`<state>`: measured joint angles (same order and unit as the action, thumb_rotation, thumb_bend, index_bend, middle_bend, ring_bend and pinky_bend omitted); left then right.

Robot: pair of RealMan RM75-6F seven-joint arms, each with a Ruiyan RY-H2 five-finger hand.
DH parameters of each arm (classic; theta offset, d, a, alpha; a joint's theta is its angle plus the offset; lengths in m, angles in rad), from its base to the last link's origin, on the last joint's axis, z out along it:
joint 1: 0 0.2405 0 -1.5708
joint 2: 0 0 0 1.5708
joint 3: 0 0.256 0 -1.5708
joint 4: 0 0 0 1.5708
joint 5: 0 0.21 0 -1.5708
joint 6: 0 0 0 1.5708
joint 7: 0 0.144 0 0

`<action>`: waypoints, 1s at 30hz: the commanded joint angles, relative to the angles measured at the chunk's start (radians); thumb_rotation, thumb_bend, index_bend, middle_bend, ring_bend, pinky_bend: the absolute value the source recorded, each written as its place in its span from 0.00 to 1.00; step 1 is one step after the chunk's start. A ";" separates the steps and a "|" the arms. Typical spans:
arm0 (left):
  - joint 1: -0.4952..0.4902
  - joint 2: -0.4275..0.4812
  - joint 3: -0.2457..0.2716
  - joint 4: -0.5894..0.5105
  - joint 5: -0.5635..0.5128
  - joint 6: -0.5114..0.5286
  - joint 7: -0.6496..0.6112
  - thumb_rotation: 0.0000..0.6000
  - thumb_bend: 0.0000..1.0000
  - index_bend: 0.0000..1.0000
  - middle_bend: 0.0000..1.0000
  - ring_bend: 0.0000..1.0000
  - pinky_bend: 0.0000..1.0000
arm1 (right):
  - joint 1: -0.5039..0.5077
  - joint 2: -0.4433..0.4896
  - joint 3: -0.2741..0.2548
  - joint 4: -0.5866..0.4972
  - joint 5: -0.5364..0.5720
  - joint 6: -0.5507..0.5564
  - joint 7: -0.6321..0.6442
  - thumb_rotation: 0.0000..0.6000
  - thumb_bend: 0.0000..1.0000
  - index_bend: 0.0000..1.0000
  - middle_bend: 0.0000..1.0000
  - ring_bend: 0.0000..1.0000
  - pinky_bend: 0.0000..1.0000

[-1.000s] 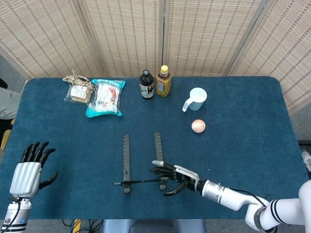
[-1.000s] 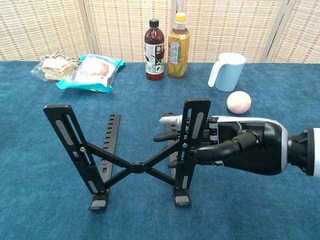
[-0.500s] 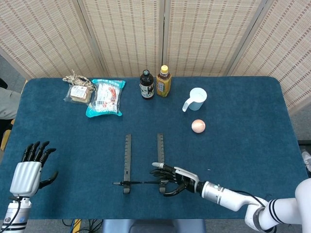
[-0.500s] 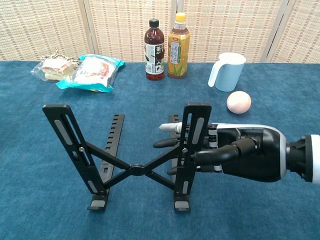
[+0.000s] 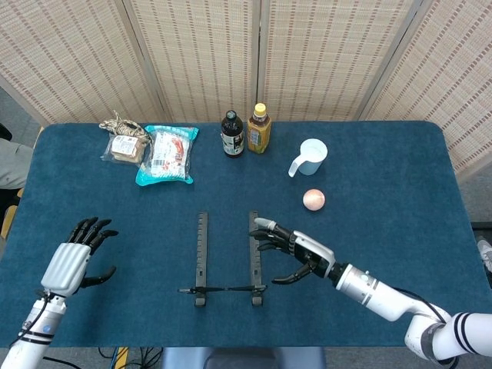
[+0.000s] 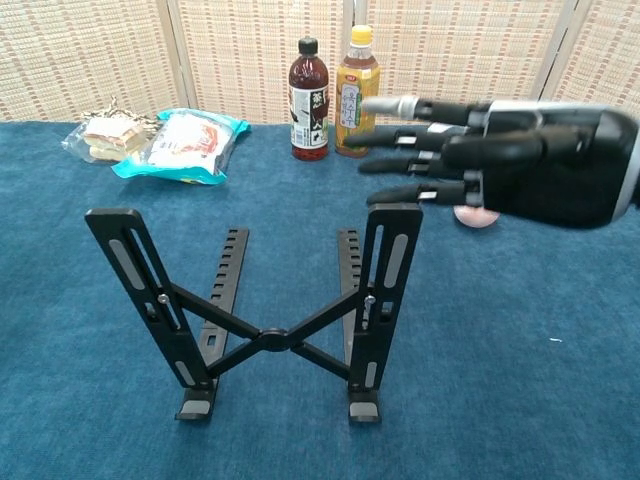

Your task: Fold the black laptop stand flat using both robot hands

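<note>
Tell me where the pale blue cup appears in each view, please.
Head view: the pale blue cup stands right of centre, near the far table edge, behind the egg.
Chest view: the right hand hides it; not visible.
Shared landmark: the yellow-capped bottle, standing to its left.

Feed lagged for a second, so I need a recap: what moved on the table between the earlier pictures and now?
The right hand let go of the laptop stand's right upright and rose above its top, fingers spread, holding nothing. The left hand moved inward toward the stand, open. The stand's legs had spread slightly while held; it is upright, not folded. Bottles, mug, egg and snack packets stayed put.
</note>
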<state>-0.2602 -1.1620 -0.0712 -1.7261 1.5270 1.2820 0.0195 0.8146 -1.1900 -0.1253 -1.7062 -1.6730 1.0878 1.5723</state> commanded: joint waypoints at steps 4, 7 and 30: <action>-0.127 0.038 0.021 0.022 0.045 -0.191 -0.216 1.00 0.22 0.24 0.16 0.09 0.04 | -0.012 0.061 0.033 -0.049 0.023 0.012 -0.049 1.00 0.00 0.00 0.15 0.10 0.17; -0.171 0.026 0.029 0.047 0.058 -0.247 -0.292 1.00 0.22 0.26 0.19 0.12 0.06 | -0.019 0.075 0.037 -0.060 0.028 0.005 -0.054 1.00 0.00 0.00 0.15 0.10 0.17; -0.260 -0.041 0.139 0.061 0.113 -0.333 -0.642 1.00 0.22 0.33 0.20 0.12 0.06 | -0.049 0.075 0.036 -0.059 0.008 -0.043 -0.043 1.00 0.00 0.00 0.14 0.10 0.17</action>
<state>-0.5163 -1.2030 0.0597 -1.6597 1.6332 0.9491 -0.6075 0.7655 -1.1145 -0.0894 -1.7649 -1.6646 1.0449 1.5293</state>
